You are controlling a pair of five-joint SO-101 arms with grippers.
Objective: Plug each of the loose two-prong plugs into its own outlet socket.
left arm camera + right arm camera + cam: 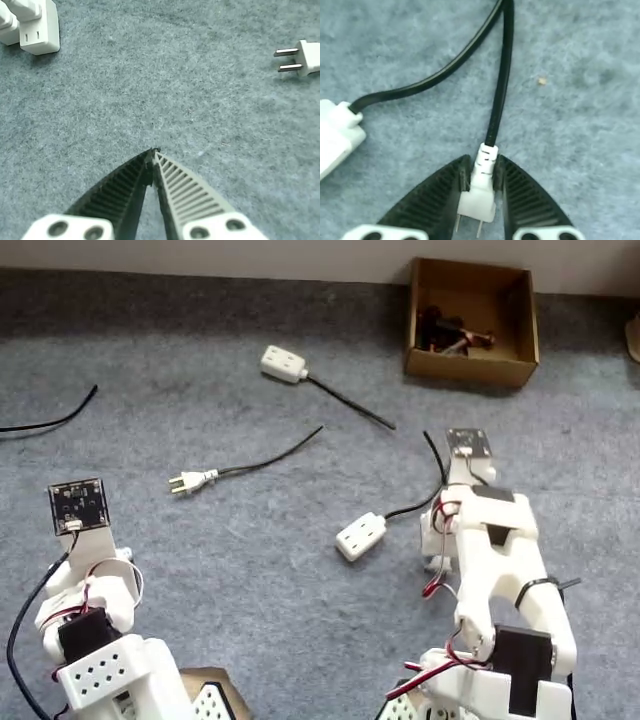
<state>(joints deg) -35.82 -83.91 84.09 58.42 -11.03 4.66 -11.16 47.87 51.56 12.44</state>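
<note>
Right hand (482, 160) tight around a white two-prong plug (477, 199), left hand (153, 153) pinched closed over grey carpet (150, 75)

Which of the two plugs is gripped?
The plug in the right gripper, prongs toward the wrist; the other plug lies free on the carpet.

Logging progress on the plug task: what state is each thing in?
left tool: shut, empty
right tool: shut on held plug
held plug: gripped, not plugged in
loose plug: lying on the carpet, unplugged
near socket: empty
far socket: empty
box: open
</note>
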